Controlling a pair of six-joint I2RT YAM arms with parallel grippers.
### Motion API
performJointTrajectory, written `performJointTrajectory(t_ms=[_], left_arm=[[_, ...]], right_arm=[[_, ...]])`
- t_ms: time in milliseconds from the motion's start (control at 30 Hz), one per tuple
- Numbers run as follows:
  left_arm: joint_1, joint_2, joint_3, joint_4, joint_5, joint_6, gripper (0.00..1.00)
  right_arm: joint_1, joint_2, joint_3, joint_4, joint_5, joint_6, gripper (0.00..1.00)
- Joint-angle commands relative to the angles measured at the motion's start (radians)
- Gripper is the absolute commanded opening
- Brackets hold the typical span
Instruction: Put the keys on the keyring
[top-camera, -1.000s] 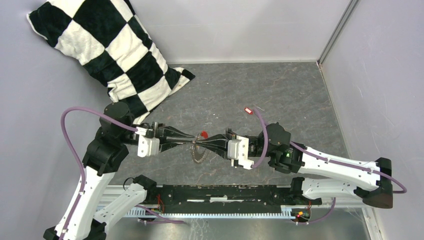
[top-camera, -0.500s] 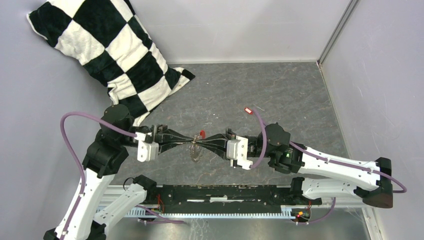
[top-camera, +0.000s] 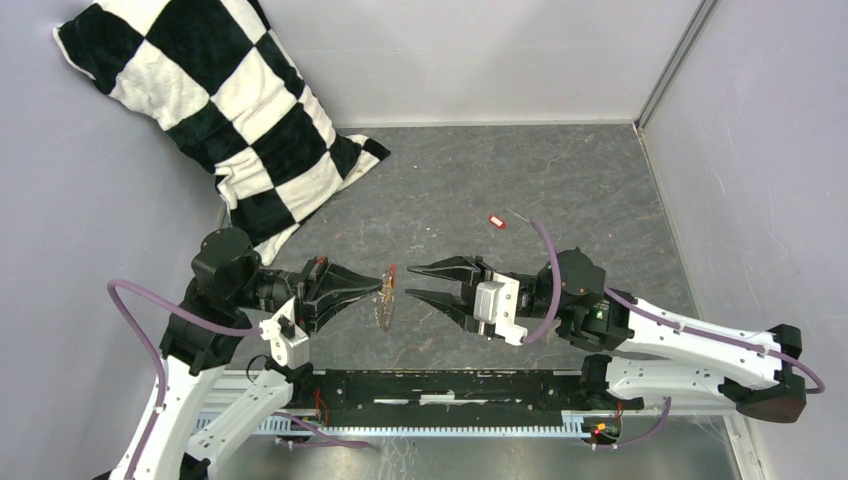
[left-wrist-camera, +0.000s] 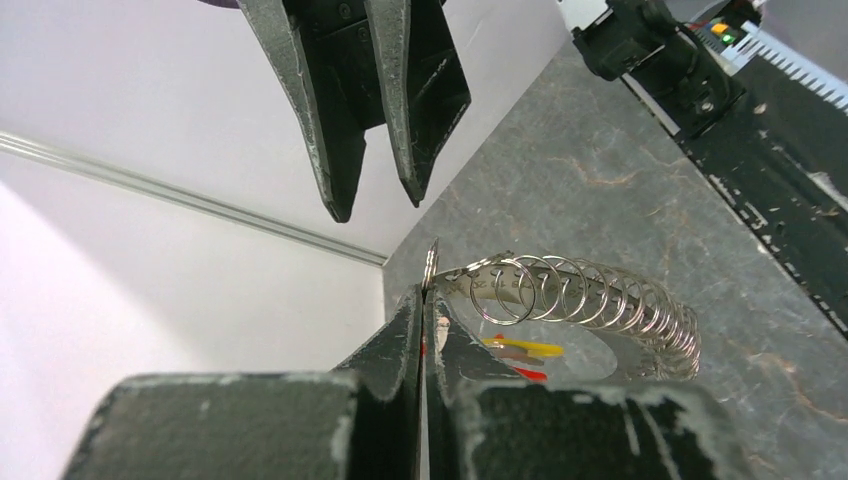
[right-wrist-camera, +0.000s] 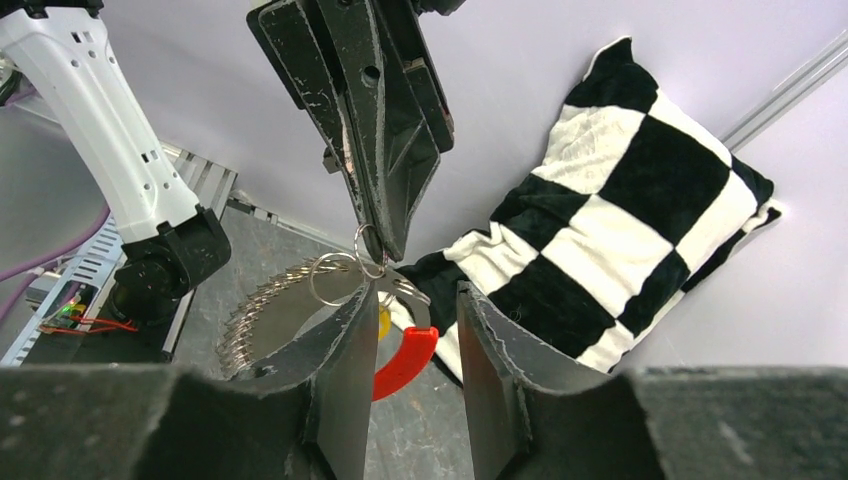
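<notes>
My left gripper (top-camera: 377, 285) is shut on a thin ring at one end of the keyring (top-camera: 386, 300), a grey coil-like ring with a red arc, held above the floor. The left wrist view shows the coil (left-wrist-camera: 600, 300) beside the closed jaws. A yellow key (left-wrist-camera: 522, 348) sits close under the coil; I cannot tell if it is threaded. My right gripper (top-camera: 413, 282) is open and empty, just right of the keyring. In the right wrist view the red arc (right-wrist-camera: 405, 362) lies between its fingers (right-wrist-camera: 352, 350). The red key (top-camera: 496, 221) lies on the floor behind.
A black-and-white checked pillow (top-camera: 215, 100) leans in the back left corner. A thin pale sliver (top-camera: 518, 214) lies beside the red key. Grey walls enclose the marbled floor (top-camera: 560, 170). The black rail of the arm bases (top-camera: 450, 385) runs along the near edge.
The right gripper has let go of the keyring, opened and drawn back to the right. The left gripper has turned in place, still holding the keyring.
</notes>
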Motion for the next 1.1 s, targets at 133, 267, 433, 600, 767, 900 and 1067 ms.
performJointTrajectory(t_ms=[133, 267, 433, 600, 767, 900, 1067], left_arm=[[-0.003, 0.004, 0.03, 0.024, 0.044, 0.224, 0.02], [-0.002, 0.022, 0.06, 0.023, 0.04, 0.195, 0.02], [-0.003, 0.034, 0.08, 0.023, 0.034, 0.133, 0.02], [-0.002, 0.03, 0.076, 0.023, 0.027, 0.116, 0.02], [-0.002, 0.015, 0.065, 0.021, 0.036, 0.158, 0.02], [-0.002, 0.016, 0.073, 0.021, 0.038, 0.144, 0.02], [-0.002, 0.016, 0.079, 0.02, 0.043, 0.121, 0.02]], right_arm=[[0.005, 0.013, 0.065, -0.04, -0.007, -0.019, 0.4], [0.004, 0.014, 0.073, -0.031, -0.011, -0.019, 0.38], [0.006, 0.023, 0.088, -0.029, -0.018, -0.019, 0.36], [0.013, 0.038, 0.097, -0.011, -0.035, -0.015, 0.34], [0.037, 0.069, 0.124, -0.036, -0.037, -0.026, 0.32], [0.07, 0.075, 0.124, -0.035, 0.01, -0.047, 0.29], [0.115, 0.078, 0.124, -0.022, 0.094, -0.087, 0.24]])
